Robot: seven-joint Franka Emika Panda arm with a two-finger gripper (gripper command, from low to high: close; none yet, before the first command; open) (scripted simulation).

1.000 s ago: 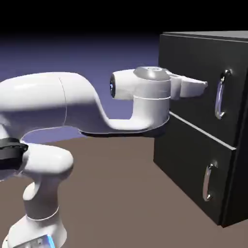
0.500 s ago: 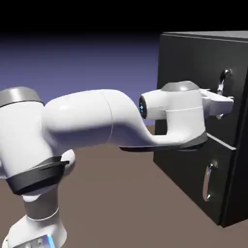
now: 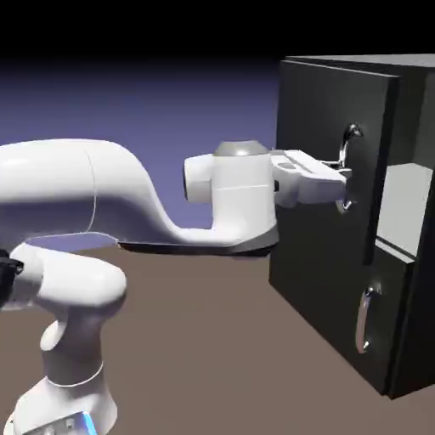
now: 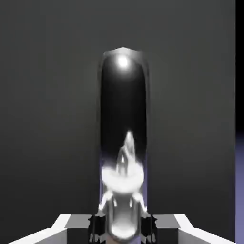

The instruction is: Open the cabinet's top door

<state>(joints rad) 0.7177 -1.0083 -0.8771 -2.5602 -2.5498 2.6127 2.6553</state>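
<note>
one handle [image 4: 123, 105] | lower end cut off | gripper [image 4: 122, 228] clamped

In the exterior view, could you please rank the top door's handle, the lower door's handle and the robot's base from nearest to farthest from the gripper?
1. Top door's handle: between the gripper's fingertips.
2. Lower door's handle: below, on the closed lower door.
3. Robot's base: far off, at lower left.

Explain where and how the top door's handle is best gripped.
Best gripped on the upright middle of the curved chrome handle, coming straight at the front of the top door, one fingertip on each side. The bar bows outward, probably leaving room behind, and stands vertical, so a sideways pinch should suit it.
</note>
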